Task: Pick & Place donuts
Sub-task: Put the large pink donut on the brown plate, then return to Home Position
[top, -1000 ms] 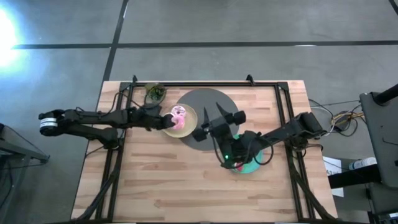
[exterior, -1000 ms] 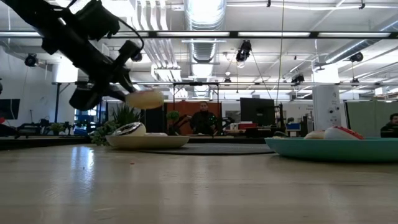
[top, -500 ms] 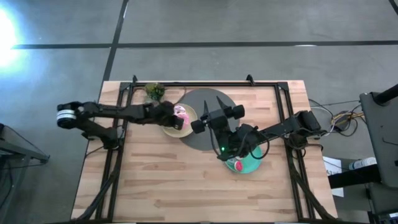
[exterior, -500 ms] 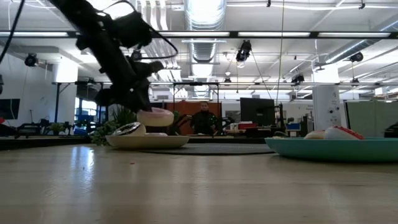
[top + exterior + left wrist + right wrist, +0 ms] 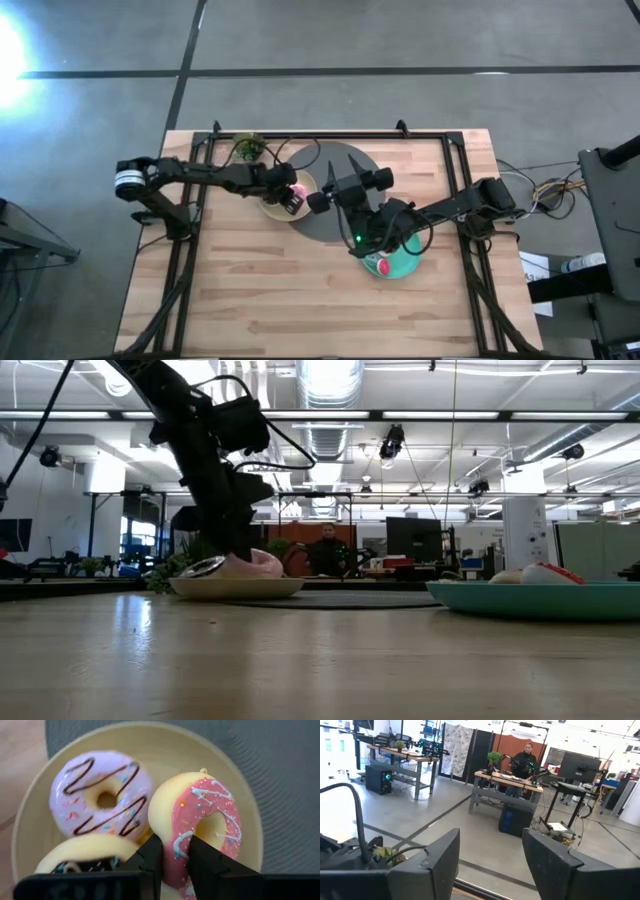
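Note:
My left gripper [image 5: 291,195] is over the cream plate [image 5: 268,208], shut on a pink donut with white drizzle [image 5: 202,827]. In that plate also lie a pale pink donut with chocolate zigzags [image 5: 102,795] and a third donut, pale cream side and dark icing showing [image 5: 85,852]. In the low view the pink donut [image 5: 256,564] sits low in the cream plate [image 5: 237,588]. My right gripper [image 5: 340,168] is open, raised over the dark grey disc [image 5: 345,215] and pointing toward the far edge. The teal plate [image 5: 402,268] holds a red-and-pink donut [image 5: 380,265]. My left gripper pinches the pink donut by the rim section [image 5: 176,851] nearest the fingers, one finger [image 5: 150,855] on the outer side and one [image 5: 202,860] reaching to the hole. The fingers come from above, slanting down. The donut stands tilted on edge, its lower part down in the cream plate.
The cream plate overlaps the left edge of the grey disc. A small green plant [image 5: 248,150] stands near the far left corner. A black frame runs along the table's edges. The teal plate [image 5: 540,598] is near the right arm. Bare wood lies toward the near edge.
My left gripper has carried the pink donut toward the right and down, from above the plate's left side into the cream plate, still shut on it. The donut now sits low in the plate. My right arm shifted slightly toward the far edge early on, then held still.

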Motion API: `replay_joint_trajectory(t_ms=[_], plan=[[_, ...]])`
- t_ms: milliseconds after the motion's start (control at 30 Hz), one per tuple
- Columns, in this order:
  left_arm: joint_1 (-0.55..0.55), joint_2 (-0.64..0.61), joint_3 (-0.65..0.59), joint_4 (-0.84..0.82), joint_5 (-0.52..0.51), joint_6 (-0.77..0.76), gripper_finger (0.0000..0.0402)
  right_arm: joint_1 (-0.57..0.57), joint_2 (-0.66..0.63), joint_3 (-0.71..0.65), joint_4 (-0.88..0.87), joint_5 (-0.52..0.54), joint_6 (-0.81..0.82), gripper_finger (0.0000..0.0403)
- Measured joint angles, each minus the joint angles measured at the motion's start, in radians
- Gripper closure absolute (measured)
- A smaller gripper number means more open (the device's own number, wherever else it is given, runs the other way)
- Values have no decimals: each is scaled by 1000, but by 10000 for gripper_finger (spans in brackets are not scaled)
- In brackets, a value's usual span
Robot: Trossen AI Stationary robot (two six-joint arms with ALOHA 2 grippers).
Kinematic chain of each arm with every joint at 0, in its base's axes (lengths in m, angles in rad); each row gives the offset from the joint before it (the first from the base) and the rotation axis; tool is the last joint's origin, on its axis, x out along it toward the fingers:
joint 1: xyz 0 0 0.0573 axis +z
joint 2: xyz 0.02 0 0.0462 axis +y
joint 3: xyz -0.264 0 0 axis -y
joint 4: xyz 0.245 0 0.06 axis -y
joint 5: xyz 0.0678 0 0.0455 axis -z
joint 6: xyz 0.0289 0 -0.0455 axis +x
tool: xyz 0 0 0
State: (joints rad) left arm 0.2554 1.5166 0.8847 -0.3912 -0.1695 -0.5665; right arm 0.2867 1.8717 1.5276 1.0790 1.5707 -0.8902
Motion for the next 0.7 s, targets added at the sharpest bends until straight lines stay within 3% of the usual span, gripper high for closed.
replay_joint_trajectory(t_ms=[400,700], plan=[[-1,-47,-2,-41,-1,19,248,-9,0,0,0,0,6,197],[-1,-170,60,-121,-14,75,236,-15,0,0,0,0,25,197]])
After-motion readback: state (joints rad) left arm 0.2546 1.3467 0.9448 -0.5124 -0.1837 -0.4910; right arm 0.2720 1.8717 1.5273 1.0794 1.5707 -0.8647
